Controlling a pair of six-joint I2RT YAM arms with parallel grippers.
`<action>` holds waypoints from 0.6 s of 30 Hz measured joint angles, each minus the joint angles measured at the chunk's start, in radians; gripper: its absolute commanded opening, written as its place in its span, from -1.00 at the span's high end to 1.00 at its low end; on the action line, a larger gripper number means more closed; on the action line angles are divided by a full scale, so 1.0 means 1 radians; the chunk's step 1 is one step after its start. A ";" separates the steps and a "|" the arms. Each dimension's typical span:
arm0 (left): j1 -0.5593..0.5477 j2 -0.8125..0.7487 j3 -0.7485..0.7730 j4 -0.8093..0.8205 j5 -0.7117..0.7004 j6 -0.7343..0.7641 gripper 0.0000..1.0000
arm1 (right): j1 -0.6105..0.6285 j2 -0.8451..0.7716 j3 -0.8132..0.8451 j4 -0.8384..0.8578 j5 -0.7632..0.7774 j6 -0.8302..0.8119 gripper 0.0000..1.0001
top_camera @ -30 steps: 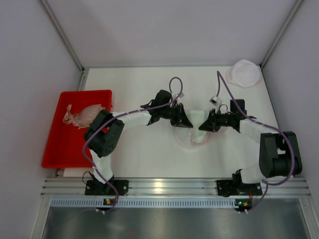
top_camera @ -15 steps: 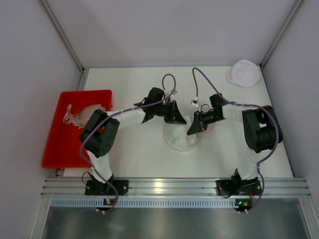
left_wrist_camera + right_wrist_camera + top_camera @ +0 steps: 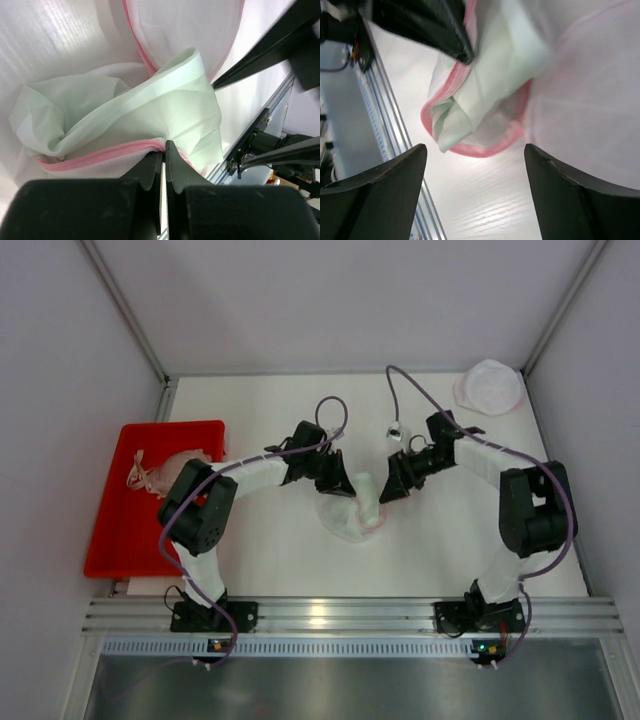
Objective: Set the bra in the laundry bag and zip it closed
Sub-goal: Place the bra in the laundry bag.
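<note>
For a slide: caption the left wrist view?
Left gripper, jaws shut on the pink zipper edge of the laundry bag; green bra partly inside.

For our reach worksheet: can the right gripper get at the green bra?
Probably yes: the open right gripper faces the bra, nothing between; the left gripper holds the laundry bag by its rim.

bra point(image 3: 367, 492) partly in laundry bag point(image 3: 340, 525), tray point(image 3: 120, 540) left

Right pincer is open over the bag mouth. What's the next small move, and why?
Probably move the open right pincer to the right, away from the pale green bra, for a new grip: its fabric drapes over the pink zipper rim of the white mesh laundry bag, whose edge the left pincer pinches.
</note>
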 measured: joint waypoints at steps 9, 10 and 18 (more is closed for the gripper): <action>0.002 0.000 0.000 -0.032 -0.018 0.062 1.00 | -0.217 -0.061 0.166 0.040 0.192 0.066 -0.39; 0.002 -0.001 0.000 -0.035 -0.018 0.072 1.00 | -0.220 -0.053 0.167 0.052 0.222 0.083 -0.39; 0.001 -0.029 0.000 -0.065 -0.018 0.148 1.00 | -0.216 0.171 0.199 0.097 0.313 0.200 -0.46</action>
